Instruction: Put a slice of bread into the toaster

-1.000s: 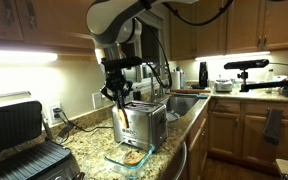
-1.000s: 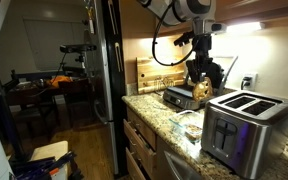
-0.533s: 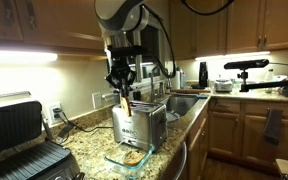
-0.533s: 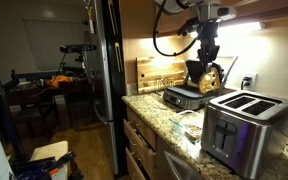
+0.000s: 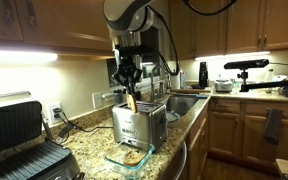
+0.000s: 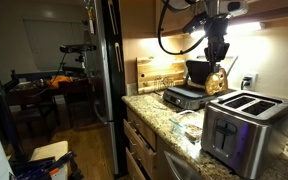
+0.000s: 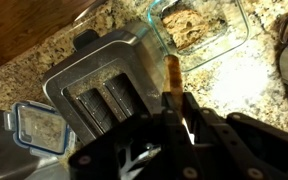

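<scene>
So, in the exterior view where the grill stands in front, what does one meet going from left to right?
contact grill → toaster → sink → grey towel hanging on the cabinet

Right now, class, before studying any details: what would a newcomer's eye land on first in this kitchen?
The robot arm reaches down from above, its jaws pinching a slice of bread over the stainless-steel toaster on the granite counter. Next comes the glass container beside the toaster, holding what looks like more bread.
</scene>
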Motion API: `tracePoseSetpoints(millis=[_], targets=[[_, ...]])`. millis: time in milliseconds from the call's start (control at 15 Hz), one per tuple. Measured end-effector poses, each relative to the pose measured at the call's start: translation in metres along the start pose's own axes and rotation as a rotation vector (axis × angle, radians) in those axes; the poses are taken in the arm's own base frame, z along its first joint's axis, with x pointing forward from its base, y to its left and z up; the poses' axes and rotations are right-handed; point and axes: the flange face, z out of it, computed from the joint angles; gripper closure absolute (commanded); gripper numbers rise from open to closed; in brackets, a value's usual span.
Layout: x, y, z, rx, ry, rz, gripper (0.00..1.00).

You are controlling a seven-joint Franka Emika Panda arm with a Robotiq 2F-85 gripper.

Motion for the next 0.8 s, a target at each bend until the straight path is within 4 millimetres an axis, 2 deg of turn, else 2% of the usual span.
tracePoseSetpoints(millis=[467,800], targets=[[0.006,0.026,0.005,-0.028,-0.047,-0.019,0.93],[0.003,0.039,0.002,-0.059,-0.114,-0.122,0.93]])
